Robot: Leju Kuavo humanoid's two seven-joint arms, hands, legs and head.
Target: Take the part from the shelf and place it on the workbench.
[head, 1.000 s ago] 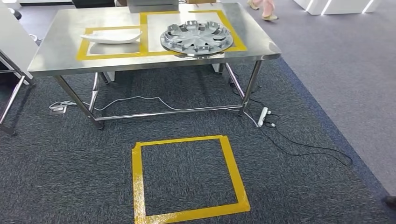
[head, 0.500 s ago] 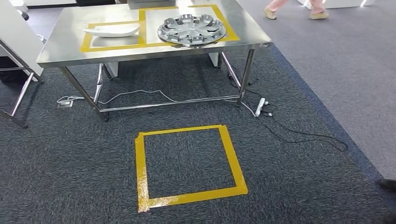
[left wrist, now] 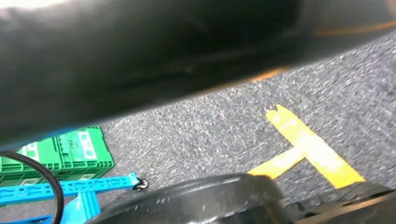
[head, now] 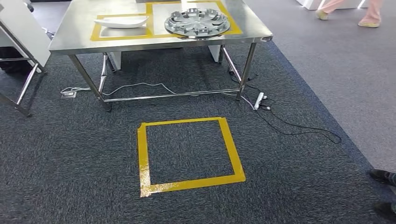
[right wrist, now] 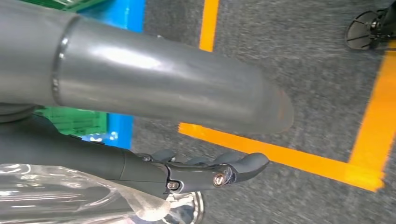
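The whole view has shifted, so the robot itself has moved: the table (head: 70, 37) now sits higher in the head view, and the taped square (head: 144, 158) on the carpet in front of the table lies nearer the middle. A person's feet (head: 369, 21) have passed further to the right, beyond the table. A wheel cover (head: 197, 22) and a white tray (head: 121, 21) lie on the table, inside taped boxes.

The right hand (right wrist: 205, 170) stretches its fingers beside a clear wrap and holds nothing. The left hand (left wrist: 140, 60) is a dark blur, and I cannot tell its state. The robot is likely moving back from the table.
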